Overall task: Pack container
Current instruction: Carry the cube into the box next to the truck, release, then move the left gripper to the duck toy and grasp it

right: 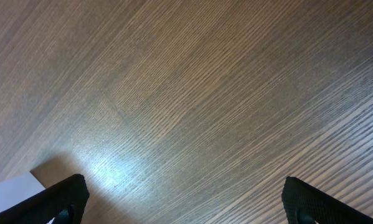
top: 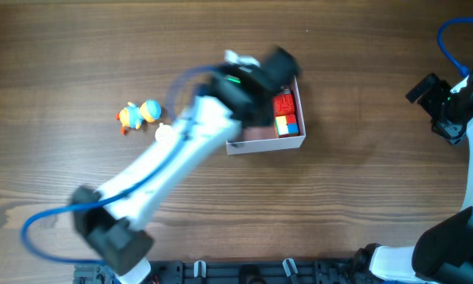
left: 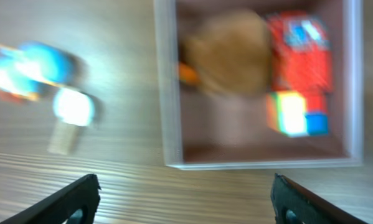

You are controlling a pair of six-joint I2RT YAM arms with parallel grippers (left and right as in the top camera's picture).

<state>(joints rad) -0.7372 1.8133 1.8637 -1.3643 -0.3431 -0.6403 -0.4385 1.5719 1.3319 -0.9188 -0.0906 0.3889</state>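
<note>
The container (top: 268, 143) is a shallow square box with white walls and a pink inside, at the table's middle. It holds a red toy (top: 283, 104), a colourful cube (top: 287, 125) and a brown object (left: 226, 53). My left gripper (top: 277, 65) is blurred and hangs above the box. In the left wrist view the left gripper (left: 186, 180) is open and empty, with the container (left: 167, 93) below it. My right gripper (top: 433, 99) is far to the right. In its wrist view the right gripper (right: 183, 180) is open and empty over bare wood.
A blue and orange toy (top: 137, 114) and a small white mushroom-shaped piece (top: 164, 132) lie left of the box; both show in the left wrist view as the toy (left: 33, 65) and the white piece (left: 71, 112). A white corner (right: 12, 190) shows in the right wrist view.
</note>
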